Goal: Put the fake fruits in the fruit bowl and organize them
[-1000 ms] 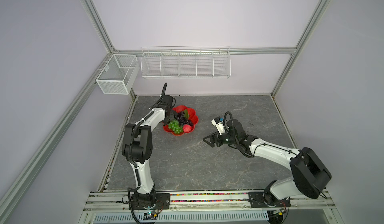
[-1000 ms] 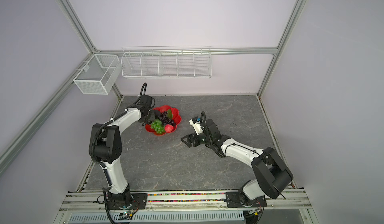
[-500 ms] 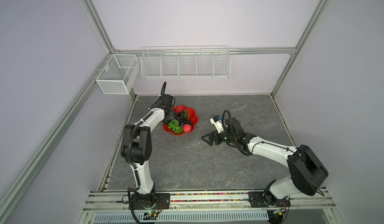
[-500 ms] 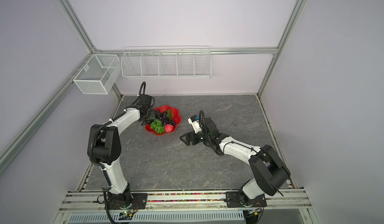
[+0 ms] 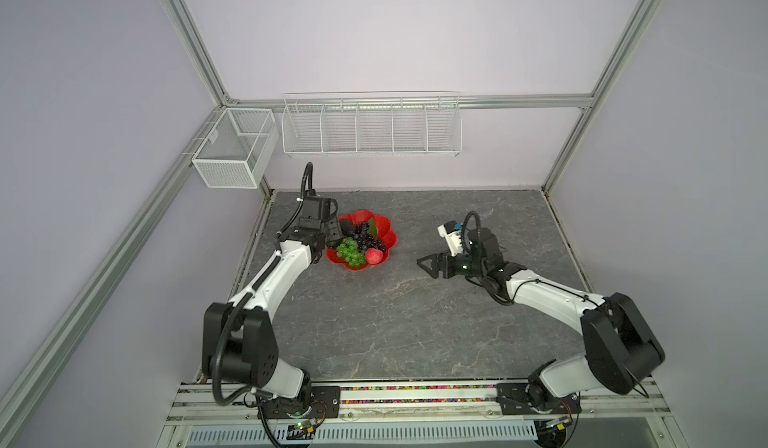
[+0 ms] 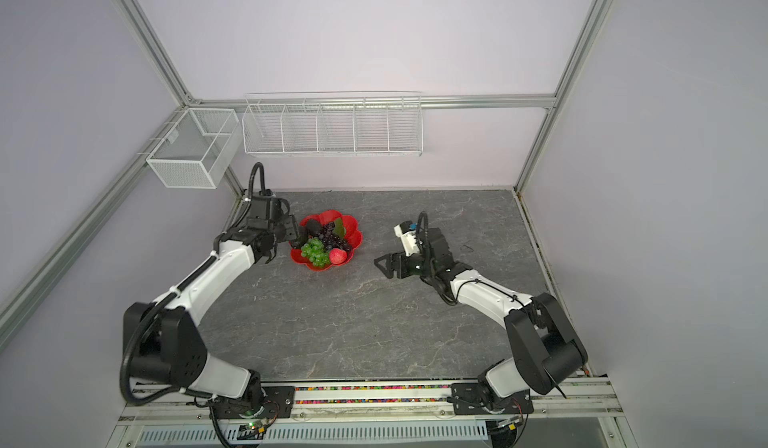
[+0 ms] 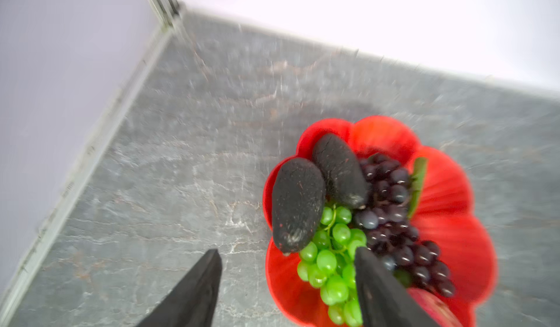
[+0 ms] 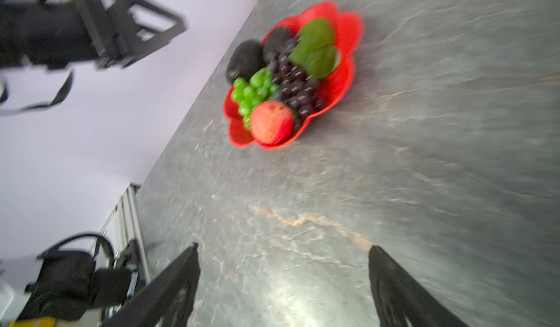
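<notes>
In both top views a grey marble-patterned tabletop (image 5: 395,321) floors a lilac-walled booth, with a long white wire basket (image 5: 370,128) on the back wall. The shallow glossy red scalloped fruit bowl (image 5: 387,238) sits left of centre, all the fruit inside. Since a second ago my left elbow has sunk toward the lower edge. My left gripper (image 5: 333,234) stays at the bowl's left rim, its jaws wider. My right gripper (image 6: 384,265) reaches low, right of the bowl, pointing at it.

Left wrist view: my fingers stand apart, empty. Two dark bumpy avocados (image 7: 297,201) lie side by side against the green grape bunch (image 7: 330,261) and the dark purple grape bunch with green leaf (image 7: 391,216). The small red apple (image 7: 433,307) is at lower right.

Right wrist view, blurred: my fingers spread wide over bare tabletop, and the bowl is at upper middle.
</notes>
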